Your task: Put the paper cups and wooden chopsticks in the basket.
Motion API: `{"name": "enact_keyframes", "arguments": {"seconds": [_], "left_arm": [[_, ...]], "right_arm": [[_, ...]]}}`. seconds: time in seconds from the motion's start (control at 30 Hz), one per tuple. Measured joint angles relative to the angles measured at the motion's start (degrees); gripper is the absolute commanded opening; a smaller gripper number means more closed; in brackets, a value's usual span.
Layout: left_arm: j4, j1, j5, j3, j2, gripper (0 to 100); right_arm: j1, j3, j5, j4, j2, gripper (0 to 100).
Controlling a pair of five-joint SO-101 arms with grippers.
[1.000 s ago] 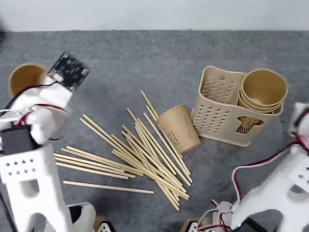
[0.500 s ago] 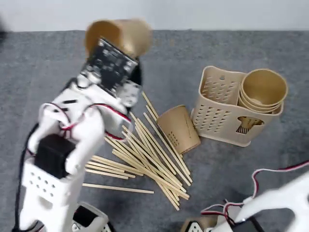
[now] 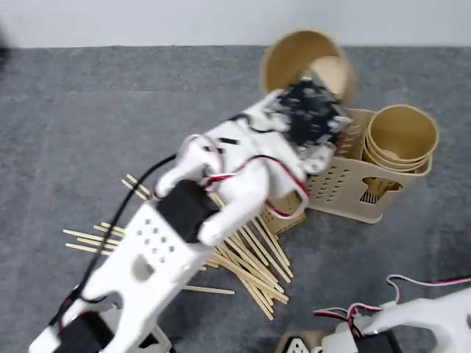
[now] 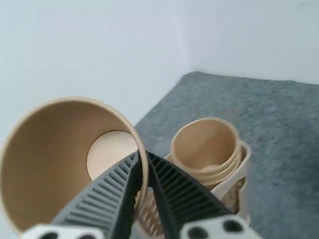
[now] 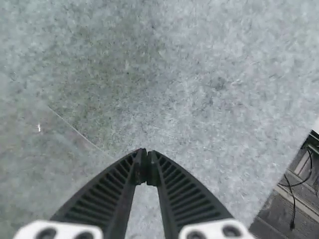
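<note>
While I hold a paper cup [image 4: 55, 149] by the basket [image 3: 346, 193]

As my left end effector [image 4: 141, 160] pinches its rim, the paper cup hangs in the air just beside the basket. More cups [image 3: 402, 132] sit stacked inside. The chopsticks [image 3: 254, 268] lie on the table [image 3: 88, 110]. My right end effector [image 5: 145, 158] is pinched together, holding nothing.

Robot test bench: grey felt mat [image 3: 73, 110], plain white wall [image 3: 147, 22].

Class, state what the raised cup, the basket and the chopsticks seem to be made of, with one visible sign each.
Raised cup: likely paper, matte tan, with a thin wall. Basket: probably moulded plastic, smooth beige, with rows of neat slots in its wall. Chopsticks: apparently bare wood; they are pale, matte, thin straight sticks.
</note>
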Motion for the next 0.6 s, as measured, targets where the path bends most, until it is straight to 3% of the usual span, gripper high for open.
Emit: {"name": "enact_keyframes", "arguments": {"seconds": [0.27, 0.6], "left_arm": [[0.0, 5.5, 0.0, -10.2, 12.0, 1], [1.3, 10.8, -1.9, -12.9, 20.7, 1]], "right_arm": [[-0.1, 3.8, 0.1, -3.4, 0.0, 0.9], [2.4, 3.8, 0.0, -3.4, 0.0, 0.9]]}}
